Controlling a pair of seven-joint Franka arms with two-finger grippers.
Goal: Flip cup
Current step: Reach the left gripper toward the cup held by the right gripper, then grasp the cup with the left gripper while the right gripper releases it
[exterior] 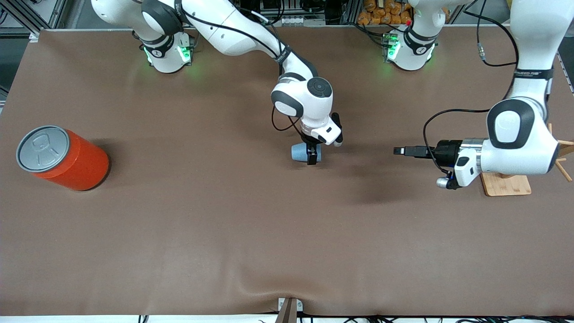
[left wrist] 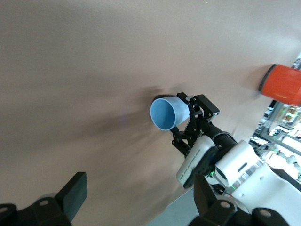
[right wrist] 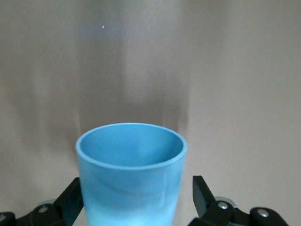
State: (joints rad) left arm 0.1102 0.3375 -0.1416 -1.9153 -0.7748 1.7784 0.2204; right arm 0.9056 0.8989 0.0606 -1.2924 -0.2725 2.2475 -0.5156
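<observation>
The light-blue cup (exterior: 299, 152) lies tipped on its side near the middle of the brown table (exterior: 224, 215), its mouth turned toward the left arm's end. In the left wrist view the cup (left wrist: 165, 113) shows its darker inside. My right gripper (exterior: 310, 155) reaches down around the cup (right wrist: 131, 179). Its fingers (right wrist: 201, 190) stand open, with a small gap showing beside the cup wall. My left gripper (exterior: 397, 151) hangs slanting down above the table toward the left arm's end, pointing at the cup. It is open and empty, with its fingers (left wrist: 75, 193) wide apart.
A large orange can (exterior: 67, 159) with a grey lid stands at the right arm's end of the table; the can (left wrist: 282, 84) also shows in the left wrist view. A wooden stand (exterior: 506, 184) sits under the left arm. The cloth wrinkles at the front edge (exterior: 287, 291).
</observation>
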